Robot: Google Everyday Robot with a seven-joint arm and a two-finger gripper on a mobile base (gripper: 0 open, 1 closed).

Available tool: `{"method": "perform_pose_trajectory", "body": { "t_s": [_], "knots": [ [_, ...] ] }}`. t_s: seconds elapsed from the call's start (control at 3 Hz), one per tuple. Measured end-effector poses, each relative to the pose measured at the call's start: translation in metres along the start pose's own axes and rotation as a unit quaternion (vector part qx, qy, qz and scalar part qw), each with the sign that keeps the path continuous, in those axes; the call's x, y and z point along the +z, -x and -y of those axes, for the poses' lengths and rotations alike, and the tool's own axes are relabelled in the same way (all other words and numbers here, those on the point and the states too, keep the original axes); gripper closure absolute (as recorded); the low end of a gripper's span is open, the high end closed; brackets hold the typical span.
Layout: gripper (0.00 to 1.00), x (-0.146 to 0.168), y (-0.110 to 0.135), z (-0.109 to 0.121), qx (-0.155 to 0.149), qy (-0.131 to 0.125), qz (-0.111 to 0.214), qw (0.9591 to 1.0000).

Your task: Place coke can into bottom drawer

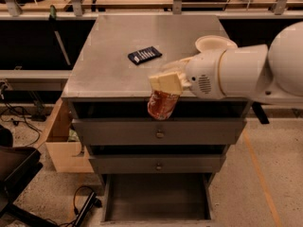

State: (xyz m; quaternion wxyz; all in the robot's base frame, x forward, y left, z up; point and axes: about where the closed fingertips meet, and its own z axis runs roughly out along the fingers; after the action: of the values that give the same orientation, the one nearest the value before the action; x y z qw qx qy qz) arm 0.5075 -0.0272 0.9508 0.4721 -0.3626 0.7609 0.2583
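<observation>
A glossy white, rounded arm [251, 70] with a thick cylindrical wrist and a small perforated grille [204, 83] ends in a cream-coloured gripper [164, 86], clamped on the coke can [161, 106] at the cabinet's [109, 56] front edge.

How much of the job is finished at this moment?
Done: the bottom drawer stands open and the coke can is lifted off the cabinet top. Under way: the hand grips the can at the cabinet's front edge, above the drawer. Left: lowering it into the drawer and letting go.

One each: coke can [161, 107], bowl [214, 43], packet [144, 55], hand [164, 86] at countertop [113, 82] edge; three drawers [156, 133].
</observation>
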Motion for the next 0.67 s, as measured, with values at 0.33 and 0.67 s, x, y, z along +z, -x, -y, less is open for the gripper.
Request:
{"method": "perform_pose_trajectory", "body": {
  "t_s": [0.33,0.67],
  "knots": [
    [1.0,0.018,-0.043,-0.024,0.037,0.024,0.016,0.9989],
    [1.0,0.058,-0.109,-0.051,0.096,0.058,0.022,0.9934]
  ]
}}
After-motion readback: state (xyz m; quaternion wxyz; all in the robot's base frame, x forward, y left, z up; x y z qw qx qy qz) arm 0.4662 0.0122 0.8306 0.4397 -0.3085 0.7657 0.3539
